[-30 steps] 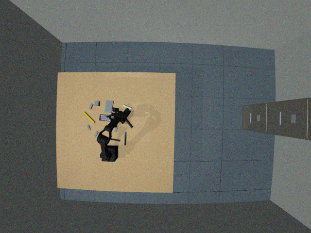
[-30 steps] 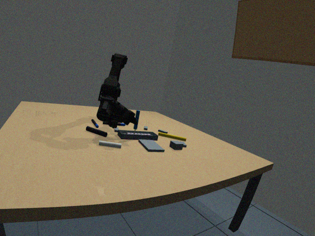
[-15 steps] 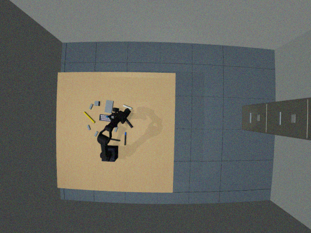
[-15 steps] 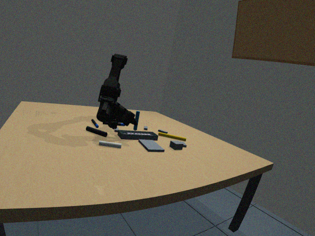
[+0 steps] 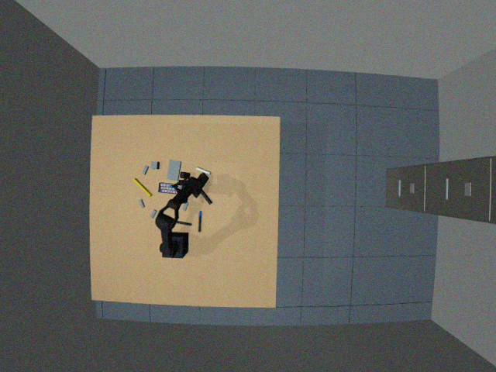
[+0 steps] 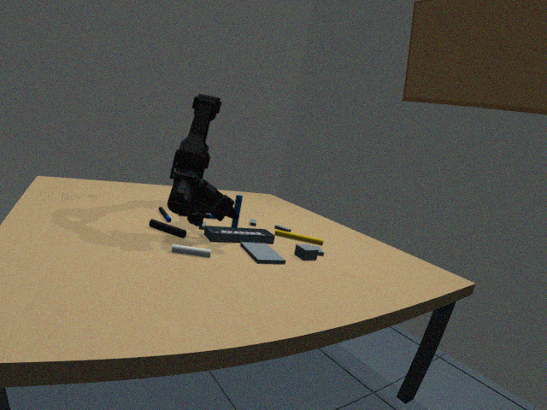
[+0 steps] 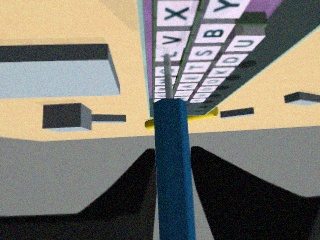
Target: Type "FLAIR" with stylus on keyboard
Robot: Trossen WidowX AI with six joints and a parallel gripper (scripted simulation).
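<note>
My gripper [image 5: 174,187] [image 6: 236,215] [image 7: 172,155] is shut on the blue stylus [image 5: 171,186] [image 6: 238,202] [image 7: 173,175], which stands nearly upright with its thin grey tip down. The dark keyboard [image 6: 240,238] [image 7: 295,25] lies under it, with white lettered keys in rows on a purple face. In the wrist view the tip is at the L key [image 7: 176,49], beside the V key [image 7: 172,39], and covers part of the L key. I cannot tell whether that key is pressed down. The arm hides the right part of the keyboard in the top view.
A flat grey block [image 5: 173,170] [image 6: 262,253] [image 7: 55,80] and a grey box [image 5: 154,165] [image 6: 305,252] [image 7: 61,116] lie beside the keyboard. A yellow stick [image 5: 142,187] [image 6: 298,237], a white stick [image 5: 203,170] [image 6: 191,250], a black stick [image 6: 167,228], a black-and-blue pen [image 5: 199,222] and small grey blocks lie around.
</note>
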